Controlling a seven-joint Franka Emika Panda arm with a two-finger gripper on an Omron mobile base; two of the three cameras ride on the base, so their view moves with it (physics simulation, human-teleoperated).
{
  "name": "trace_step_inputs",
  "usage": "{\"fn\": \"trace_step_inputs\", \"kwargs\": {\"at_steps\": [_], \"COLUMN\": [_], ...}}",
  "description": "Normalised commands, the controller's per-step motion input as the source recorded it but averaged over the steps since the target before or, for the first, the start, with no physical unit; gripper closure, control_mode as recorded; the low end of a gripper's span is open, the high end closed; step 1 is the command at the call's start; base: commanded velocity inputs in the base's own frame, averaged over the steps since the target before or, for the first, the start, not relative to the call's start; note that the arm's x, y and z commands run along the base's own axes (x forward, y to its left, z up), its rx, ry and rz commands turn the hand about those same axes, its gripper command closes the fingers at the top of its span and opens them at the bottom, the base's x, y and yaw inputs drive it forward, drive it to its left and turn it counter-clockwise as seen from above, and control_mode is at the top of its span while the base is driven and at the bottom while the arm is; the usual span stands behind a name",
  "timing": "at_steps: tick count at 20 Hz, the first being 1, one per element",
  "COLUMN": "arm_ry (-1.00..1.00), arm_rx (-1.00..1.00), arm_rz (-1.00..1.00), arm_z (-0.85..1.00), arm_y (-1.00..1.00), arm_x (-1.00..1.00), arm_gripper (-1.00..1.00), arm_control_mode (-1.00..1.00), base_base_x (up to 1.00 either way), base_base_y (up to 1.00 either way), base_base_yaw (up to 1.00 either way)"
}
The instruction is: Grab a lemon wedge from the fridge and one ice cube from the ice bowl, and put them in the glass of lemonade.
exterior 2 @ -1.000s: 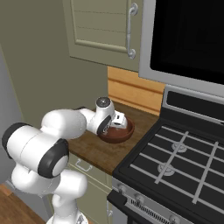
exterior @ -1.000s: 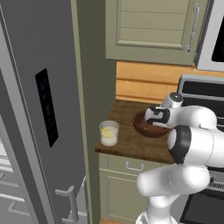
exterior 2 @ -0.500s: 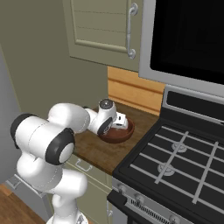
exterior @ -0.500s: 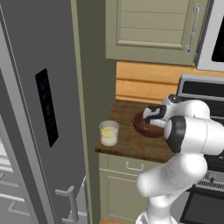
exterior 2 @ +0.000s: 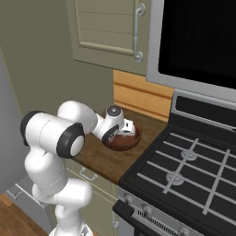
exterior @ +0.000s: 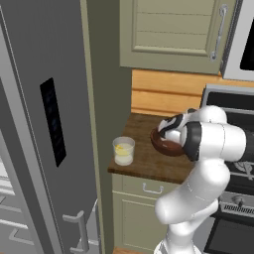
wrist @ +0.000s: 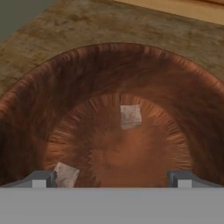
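Currently positioned over the ice bowl (wrist: 39,105), dark wooden, on the wooden bench (exterior: 144,161) beside the stove (exterior 2: 184,170). Pincer (wrist: 111,178) spread fully wide, gripping nothing, tips low inside the bowl. Two ice cubes noted on the bowl floor: centre cube (wrist: 130,116) ahead of the tips and between their lines, second cube (wrist: 66,174) just beside the left-hand tip in the hand view. Glass of lemonade (exterior: 123,151) standing upright near the bench's front corner, next to the fridge (exterior: 39,124), well apart from the bowl; a yellow speck at its surface, likely the lemon wedge (exterior: 119,147), though too small to confirm. Step judged as reaching for one cube. Risks: closing at present reach probably misses the centre cube, since it lies beyond the tips; descending further could knock the near cube aside or press a tip onto it; a slick cube could squirt out under squeeze; tips striking the curved wall could shove the bowl.
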Motion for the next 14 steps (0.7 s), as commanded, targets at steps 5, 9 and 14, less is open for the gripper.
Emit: {"fn": "trace_step_inputs", "kwargs": {"at_steps": [5, 9, 14], "arm_ry": [0.0, 0.0, 0.0], "arm_rx": [0.0, 0.0, -0.01], "arm_rz": [0.04, 0.01, 0.0], "arm_z": [-0.18, -0.13, -0.07], "arm_y": [0.0, 0.0, 0.0], "arm_x": [0.25, 0.16, 0.14], "arm_gripper": [-1.0, -1.0, -1.0], "arm_control_mode": [-1.0, -1.0, -1.0], "base_base_x": [0.0, 0.0, 0.0], "base_base_y": [0.0, 0.0, 0.0], "base_base_yaw": [0.0, 0.0, 0.0]}}
